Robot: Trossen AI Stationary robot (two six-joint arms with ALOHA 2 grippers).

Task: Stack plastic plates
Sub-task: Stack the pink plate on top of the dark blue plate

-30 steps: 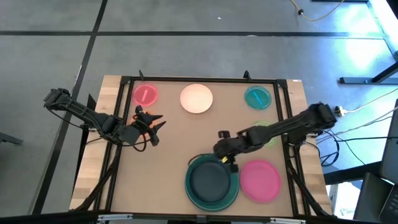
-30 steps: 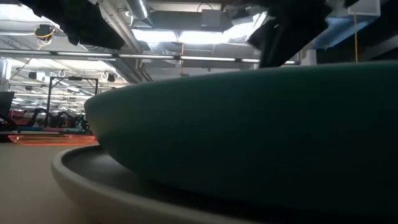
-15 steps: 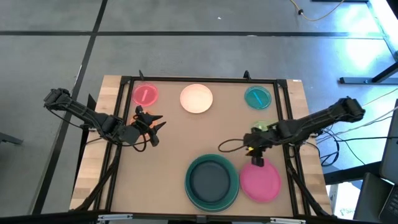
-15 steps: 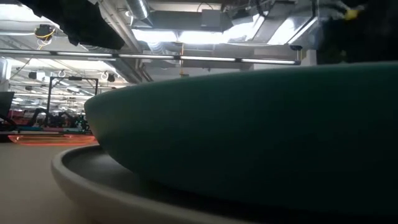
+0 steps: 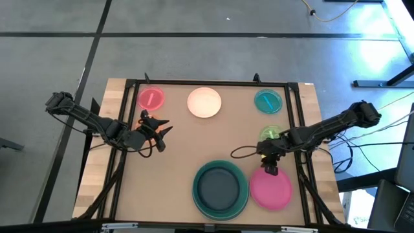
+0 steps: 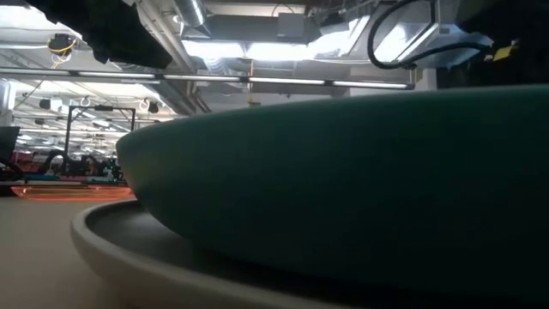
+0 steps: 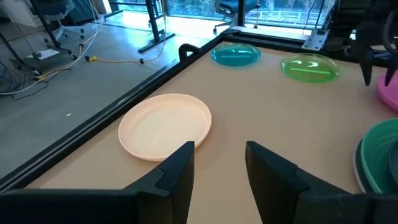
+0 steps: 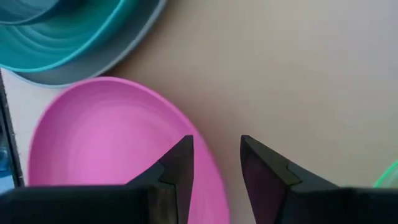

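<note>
Right gripper point(image 8: 214, 163), fingers slightly parted and empty, hovers over the large pink plate's point(image 8: 106, 140) rim; it is probably light, stiff, slippery: pinch the rim.

Along the counter's point(image 5: 174, 155) far edge sit 3 plates point(image 5: 204, 102) in a row. A stack of plates point(image 5: 220, 189) lies at the near edge, another plate point(image 5: 272, 189) just right of it, under the right tool point(image 5: 268, 169).
</note>
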